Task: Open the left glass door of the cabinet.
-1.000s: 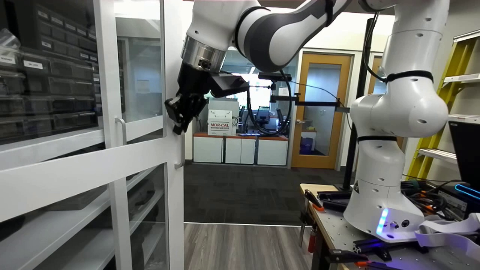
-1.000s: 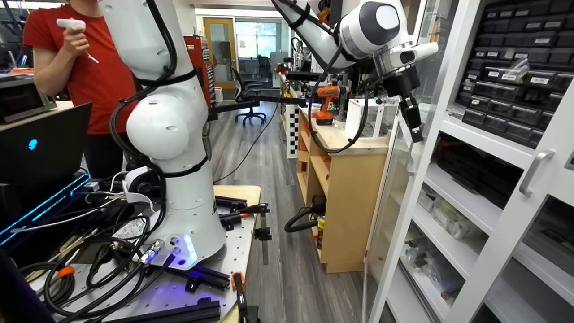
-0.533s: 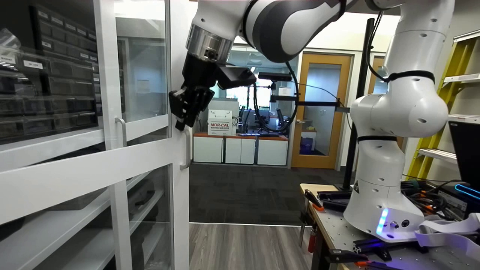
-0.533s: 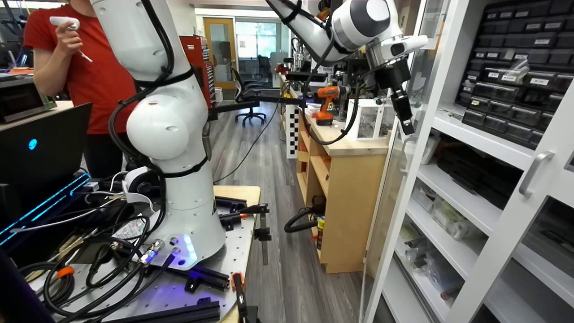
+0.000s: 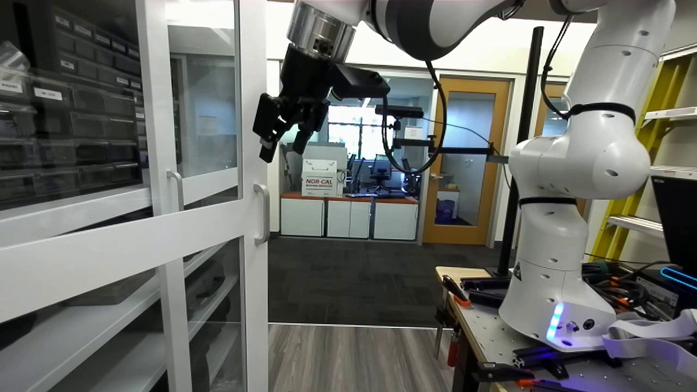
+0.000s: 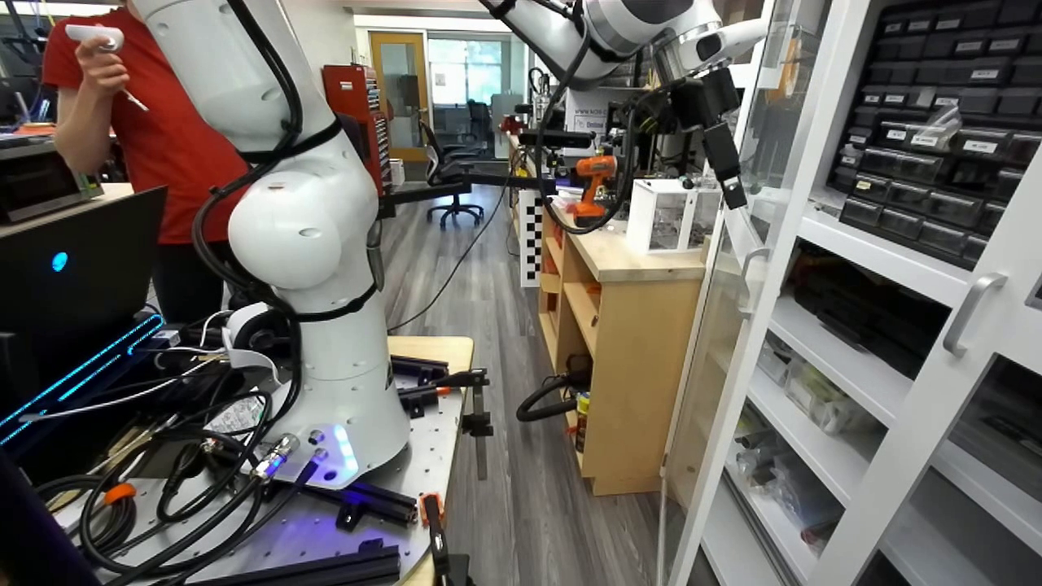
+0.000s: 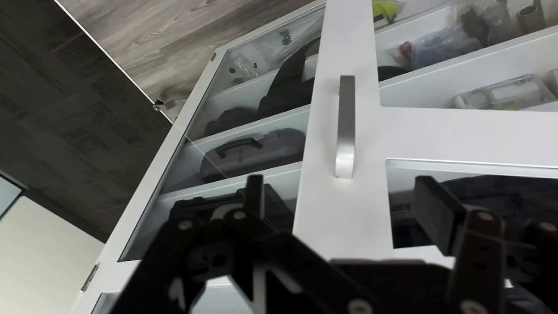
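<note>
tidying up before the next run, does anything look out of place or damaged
Yes: crumpled see-through plastic pokes up among the dark bins in the cabinet, breaking their neat rows. Cables also lie tangled beside the robot's base. No visible damage.

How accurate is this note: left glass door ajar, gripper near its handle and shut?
One slip: the gripper is open, its jaws spread apart in the wrist view. The left glass door does stand ajar, with the gripper near its handle.
</note>
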Controlling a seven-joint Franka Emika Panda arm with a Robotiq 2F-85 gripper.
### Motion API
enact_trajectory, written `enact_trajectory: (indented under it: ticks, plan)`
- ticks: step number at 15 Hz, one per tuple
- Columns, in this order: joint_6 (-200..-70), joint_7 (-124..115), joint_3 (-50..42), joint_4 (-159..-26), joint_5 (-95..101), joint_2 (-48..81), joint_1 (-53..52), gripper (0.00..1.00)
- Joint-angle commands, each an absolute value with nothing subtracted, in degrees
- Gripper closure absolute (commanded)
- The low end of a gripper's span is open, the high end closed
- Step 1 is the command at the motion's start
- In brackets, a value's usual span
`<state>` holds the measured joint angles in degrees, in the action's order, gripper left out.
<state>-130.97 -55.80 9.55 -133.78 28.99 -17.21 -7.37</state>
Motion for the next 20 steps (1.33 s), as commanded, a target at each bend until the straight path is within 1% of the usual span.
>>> enact_trajectory:
  ticks: [1,10,16,20]
  plan:
    - [-129.4,-53.9,10.3,-136.4,26.1,-22.0,-5.3,0.00]
    - [-129.4,-36.2,9.2,-139.5,13.0,-31.4,-6.5,0.00]
    - [-124.5,-24.5,7.4,-140.4,7.3,-36.6,-4.7,0.00]
    - [-121.3,-15.6,3.8,-140.2,6.4,-38.4,-3.3,0.00]
